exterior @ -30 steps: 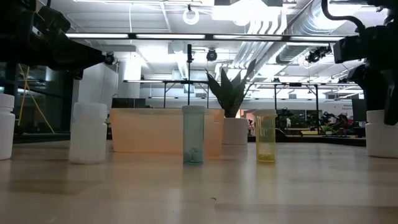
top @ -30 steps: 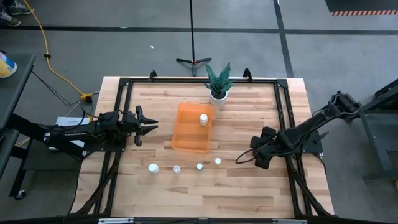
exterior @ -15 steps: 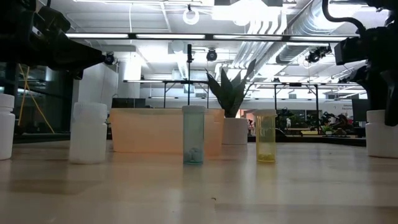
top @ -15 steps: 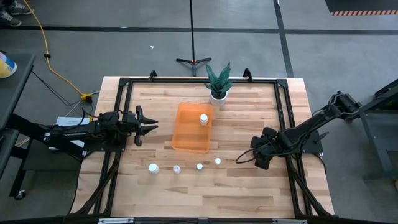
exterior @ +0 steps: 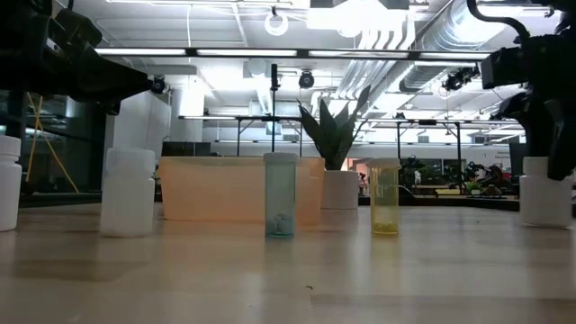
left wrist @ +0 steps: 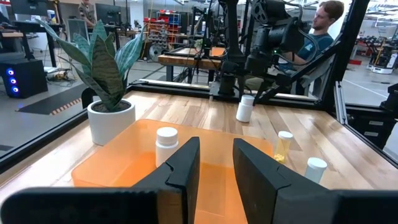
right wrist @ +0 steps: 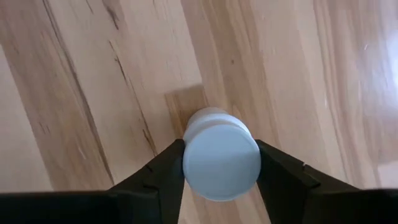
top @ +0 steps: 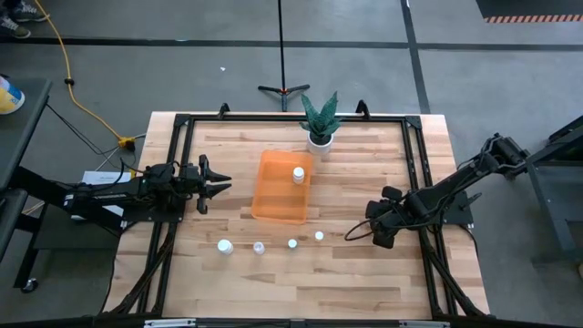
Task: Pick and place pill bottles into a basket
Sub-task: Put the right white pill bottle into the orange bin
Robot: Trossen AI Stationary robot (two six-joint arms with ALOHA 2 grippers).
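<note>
**Right gripper clamps a pill bottle beside the orange bin**

A pale wooden table [top: 364,273] carries the translucent orange basket [top: 282,187], with a potted plant [top: 319,123] just beyond its far corner. One white pill bottle [top: 298,173] stands inside the basket. Four more bottles [top: 258,247] sit in a row near the basket's front edge. To the basket's right, the right gripper [right wrist: 217,168] has its fingers closed on a white-capped bottle [right wrist: 221,158]. To its left, the left gripper [top: 214,184] hovers, fingers slightly apart.
</note>
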